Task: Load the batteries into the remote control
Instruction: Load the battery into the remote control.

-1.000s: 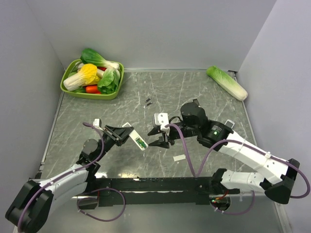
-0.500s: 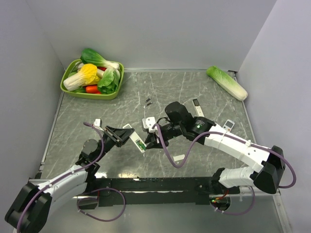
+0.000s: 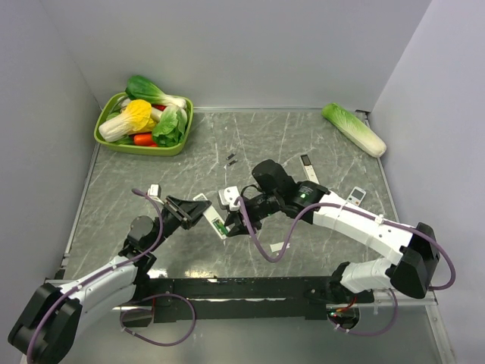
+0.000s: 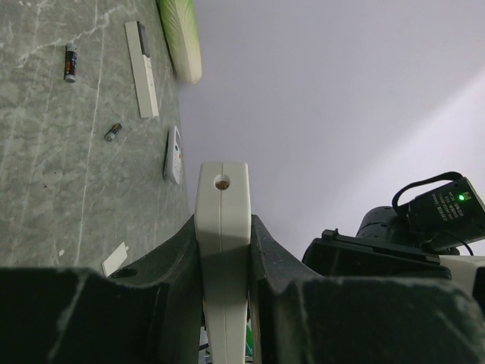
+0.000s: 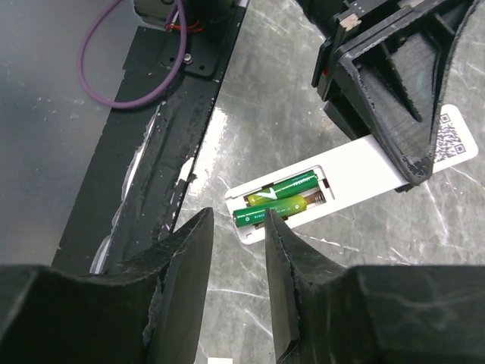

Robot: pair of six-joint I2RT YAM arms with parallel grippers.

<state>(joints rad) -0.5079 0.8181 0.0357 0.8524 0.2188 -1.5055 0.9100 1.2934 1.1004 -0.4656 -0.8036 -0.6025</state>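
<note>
Seating step. Left gripper (image 4: 222, 231) is clamping the remote control (image 5: 352, 171) at centre-left of the overhead view. Batteries (image 5: 288, 186) are lying in its recess. Right gripper (image 5: 237, 226) is hovering, fingers slightly parted and empty. Next, likely: press both flat.

Grey marbled table (image 3: 265, 136), plain grey walls (image 3: 250, 53) around. Green tray (image 3: 136, 149) at far left corner, heaped with vegetables: bok choy (image 3: 148, 89), yellow piece (image 3: 139, 115), leafy greens (image 3: 170, 125), something red (image 3: 144, 139). Long pale-green cabbage (image 3: 354, 129) lying at far right corner, near wall. Two tiny dark cells (image 3: 231, 158) close together mid-table. White remote with black end (image 3: 307, 167) right of centre. Shorter white remote with buttons (image 3: 356, 196) nearer right edge. Small white cover piece (image 3: 280, 246) flat on table, toward front.
</note>
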